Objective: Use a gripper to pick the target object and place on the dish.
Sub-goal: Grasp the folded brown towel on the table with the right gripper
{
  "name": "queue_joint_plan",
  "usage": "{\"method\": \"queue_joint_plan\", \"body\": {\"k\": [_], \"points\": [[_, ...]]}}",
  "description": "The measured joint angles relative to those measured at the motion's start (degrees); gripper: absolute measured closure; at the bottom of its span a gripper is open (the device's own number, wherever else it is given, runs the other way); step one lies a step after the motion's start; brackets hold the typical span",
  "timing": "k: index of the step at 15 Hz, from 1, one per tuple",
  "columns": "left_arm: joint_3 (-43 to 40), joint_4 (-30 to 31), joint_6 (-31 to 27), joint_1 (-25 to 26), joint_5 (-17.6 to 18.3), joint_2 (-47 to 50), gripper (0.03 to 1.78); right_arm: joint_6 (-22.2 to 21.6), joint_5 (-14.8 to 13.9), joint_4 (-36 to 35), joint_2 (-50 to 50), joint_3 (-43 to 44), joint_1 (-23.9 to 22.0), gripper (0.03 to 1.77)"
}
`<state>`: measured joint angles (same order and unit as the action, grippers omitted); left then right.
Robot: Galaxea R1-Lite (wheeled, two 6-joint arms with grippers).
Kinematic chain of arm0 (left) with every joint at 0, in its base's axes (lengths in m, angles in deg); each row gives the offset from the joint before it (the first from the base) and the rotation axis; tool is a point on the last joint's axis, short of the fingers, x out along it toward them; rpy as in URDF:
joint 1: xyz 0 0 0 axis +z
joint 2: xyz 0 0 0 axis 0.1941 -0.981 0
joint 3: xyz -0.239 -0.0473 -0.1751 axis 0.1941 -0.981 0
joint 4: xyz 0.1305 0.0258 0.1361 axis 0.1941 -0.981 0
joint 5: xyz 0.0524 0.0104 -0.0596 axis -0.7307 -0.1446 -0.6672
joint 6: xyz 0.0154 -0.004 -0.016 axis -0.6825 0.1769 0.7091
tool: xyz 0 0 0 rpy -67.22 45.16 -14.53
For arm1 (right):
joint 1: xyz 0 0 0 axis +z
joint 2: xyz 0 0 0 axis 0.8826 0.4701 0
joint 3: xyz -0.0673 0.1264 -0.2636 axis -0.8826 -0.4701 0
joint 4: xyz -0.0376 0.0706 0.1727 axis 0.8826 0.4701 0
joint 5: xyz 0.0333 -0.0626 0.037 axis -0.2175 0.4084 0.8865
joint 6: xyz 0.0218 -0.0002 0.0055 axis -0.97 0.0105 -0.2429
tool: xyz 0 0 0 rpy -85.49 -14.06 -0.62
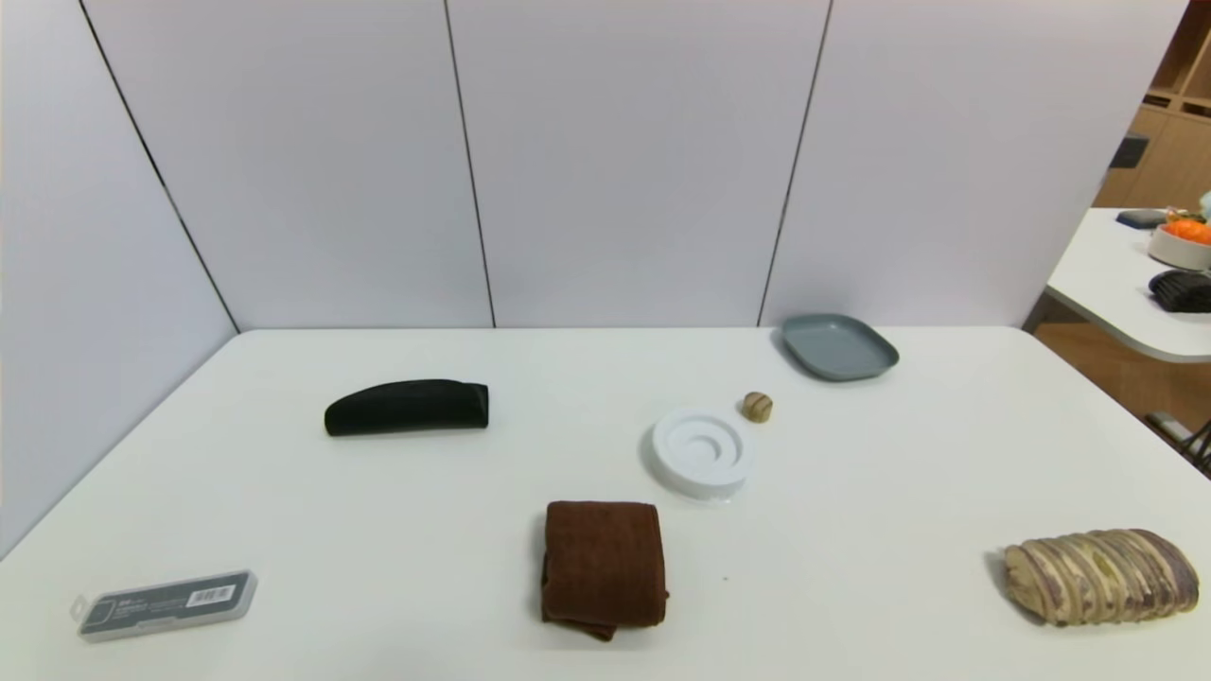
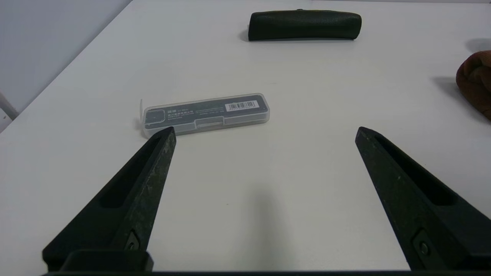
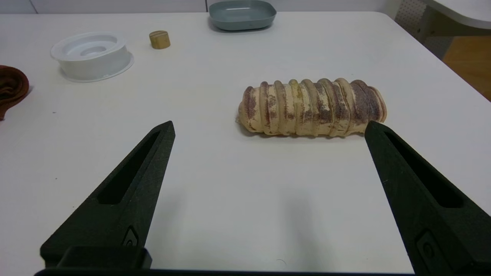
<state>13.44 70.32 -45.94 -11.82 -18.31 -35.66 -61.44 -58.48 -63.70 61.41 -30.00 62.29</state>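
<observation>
In the head view, the folded dark-brown fuzzy towel (image 1: 603,565) lies low in the centre of the white table (image 1: 378,492). Just above and right of it sits the white round ringed disc (image 1: 701,451), with the small tan wooden knob (image 1: 757,407) beside it. The grey-blue rounded-square dish (image 1: 838,346) lies further up right. The black elongated case (image 1: 407,408) lies mid-left, the clear flat plastic box (image 1: 166,603) at lower left, and the striped beige-brown loaf (image 1: 1100,574) at lower right.

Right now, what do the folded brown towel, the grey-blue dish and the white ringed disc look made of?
The folded dark-brown fuzzy towel looks like soft plush cloth: napped, matte surface, rounded folds. The shallow grey-blue rounded-square dish seems to be smooth moulded plastic or glazed ceramic, going by its even satin sheen; which one is unclear. The white round ringed disc is probably thin, slightly translucent plastic.
</observation>
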Motion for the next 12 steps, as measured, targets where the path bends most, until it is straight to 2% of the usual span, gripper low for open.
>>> {"method": "queue_joint_plan", "body": {"k": [6, 8, 12], "points": [[0.00, 0.00, 0.01, 0.00, -0.02, 0.00, 0.12, -0.05, 0.24, 0.88, 1.58, 1.82, 0.02, 0.09], [0.00, 0.00, 0.01, 0.00, -0.02, 0.00, 0.12, -0.40, 0.43, 2.52, 5.72, 7.07, 0.29, 0.09], [0.00, 0.00, 0.01, 0.00, -0.02, 0.00, 0.12, -0.07, 0.82, 5.92, 20.27, 20.18, 2.72, 0.09]]}}
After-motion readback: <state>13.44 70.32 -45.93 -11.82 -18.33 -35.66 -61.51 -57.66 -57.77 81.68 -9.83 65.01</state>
